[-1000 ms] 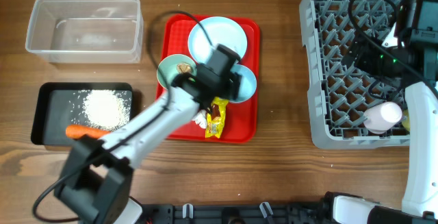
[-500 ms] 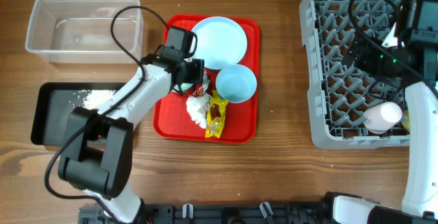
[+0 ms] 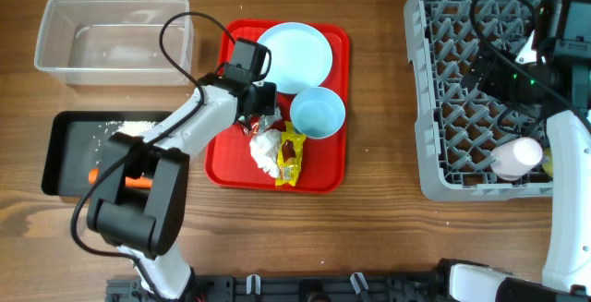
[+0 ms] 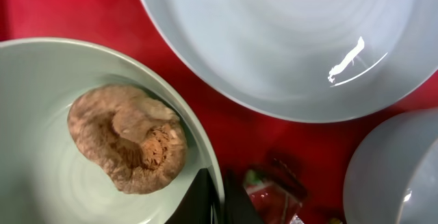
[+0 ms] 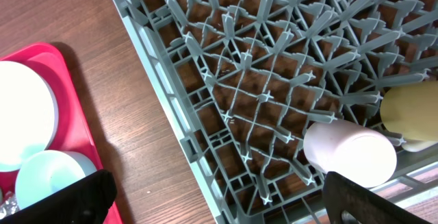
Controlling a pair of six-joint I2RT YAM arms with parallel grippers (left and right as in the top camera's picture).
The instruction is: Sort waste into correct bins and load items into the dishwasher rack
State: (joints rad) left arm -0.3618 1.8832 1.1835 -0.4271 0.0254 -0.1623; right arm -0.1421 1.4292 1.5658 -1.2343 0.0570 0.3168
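Observation:
My left gripper [image 4: 219,202] is shut on the rim of a pale green bowl [image 4: 41,162] that holds a small brown food lump [image 4: 130,145]. This bowl sits at the left of the red serving tray [image 3: 222,159], and in the overhead view my left arm [image 3: 208,113] hides it. On the tray are also the plate [image 3: 294,55], a second bowl [image 3: 318,113], a crumpled tissue [image 3: 267,151], a yellow wrapper [image 3: 291,154] and a red-and-silver wrapper [image 4: 274,186]. My right gripper [image 5: 222,203] hangs open over the dishwasher rack [image 3: 462,108], near a pink cup [image 5: 349,152] and a yellow cup [image 5: 410,111].
A clear tub [image 3: 113,39] stands at the back left. In front of it lies a black tray [image 3: 65,154] with white rice [image 3: 129,128] and an orange carrot [image 3: 138,181], partly hidden by my left arm. Bare wood lies between the red tray and the rack.
My left arm swung to the bowl at the tray's left, and its jaws closed on the rim. The right arm has not moved.

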